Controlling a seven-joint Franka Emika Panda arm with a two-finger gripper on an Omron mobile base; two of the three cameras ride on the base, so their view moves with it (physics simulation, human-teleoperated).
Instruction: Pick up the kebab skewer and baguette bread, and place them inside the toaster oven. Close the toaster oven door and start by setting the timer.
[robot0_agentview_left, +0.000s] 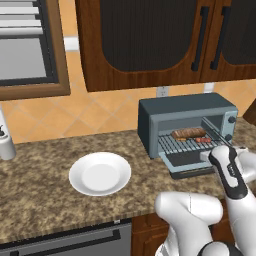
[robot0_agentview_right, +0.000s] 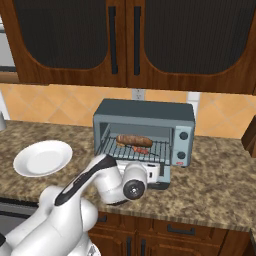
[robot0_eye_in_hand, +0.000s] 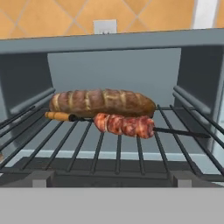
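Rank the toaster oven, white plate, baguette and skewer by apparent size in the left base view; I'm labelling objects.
1. Toaster oven, clearly largest.
2. White plate.
3. Baguette.
4. Skewer, smallest; just a thin sliver shows beside the baguette, so its full length is unclear.

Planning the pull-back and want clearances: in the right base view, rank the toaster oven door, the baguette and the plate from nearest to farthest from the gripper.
1. Door: dropped open, right at the gripper, in front of the oven.
2. Baguette: just beyond, on the rack inside the oven, beside the skewer.
3. Plate: farthest, off to the left on the counter.
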